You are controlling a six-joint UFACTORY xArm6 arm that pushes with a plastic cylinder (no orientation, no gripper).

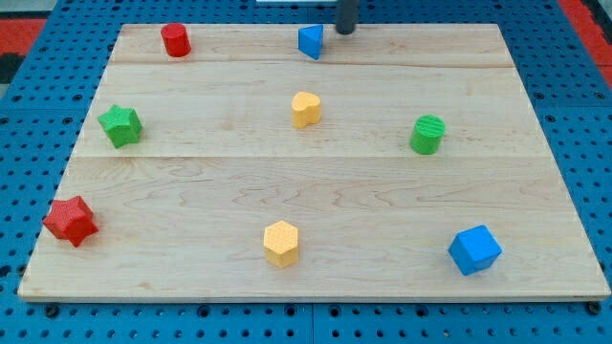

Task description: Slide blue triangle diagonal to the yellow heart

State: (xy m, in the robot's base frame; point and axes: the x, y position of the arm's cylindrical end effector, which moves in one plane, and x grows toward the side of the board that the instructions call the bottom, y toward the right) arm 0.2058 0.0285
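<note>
My tip [342,32] stands just right of the blue triangle [311,41]; contact is unclear. I have no gripper. The yellow heart [305,109] lies below.

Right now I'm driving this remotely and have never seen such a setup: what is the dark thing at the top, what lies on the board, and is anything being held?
There is one picture, from a single camera looking down at a slant on a wooden board that lies on a blue pegboard.

The dark thing is the rod of a robot arm. It has no gripper, so nothing is held; it only pushes. My tip sits at the view's top, just right of the blue triangle.

Below the triangle is the yellow heart. Also on the board: a red cylinder, a green star, a green cylinder, a red star, a yellow hexagon and a blue cube.
</note>
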